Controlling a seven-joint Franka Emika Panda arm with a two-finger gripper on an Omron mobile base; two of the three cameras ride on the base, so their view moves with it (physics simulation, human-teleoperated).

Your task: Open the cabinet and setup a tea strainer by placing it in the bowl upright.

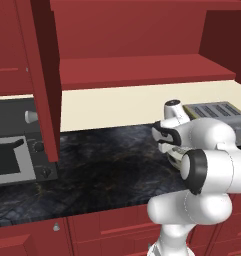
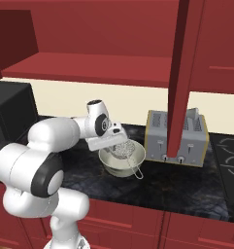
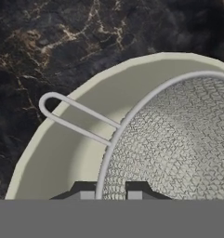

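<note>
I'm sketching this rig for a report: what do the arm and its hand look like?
The arm is built of glossy white rounded segments with dark bands at the joints. No loose cables or lettering show. The hand is white with a dark insert on its side. Its two fingertips are small, dark and blocky in the hand view.

Tea strainer [image 2: 123,149] sat in the bowl [image 2: 119,165] on the counter [image 2: 186,189], at centre frame of the right base view.

The toaster [image 2: 179,141] stood just right of the bowl, behind the open cabinet [image 2: 104,65] door hanging at upper right. In the hand view, the strainer's mesh lay lower right inside the bowl, with the gripper [image 3: 111,194] at its rim.
</note>
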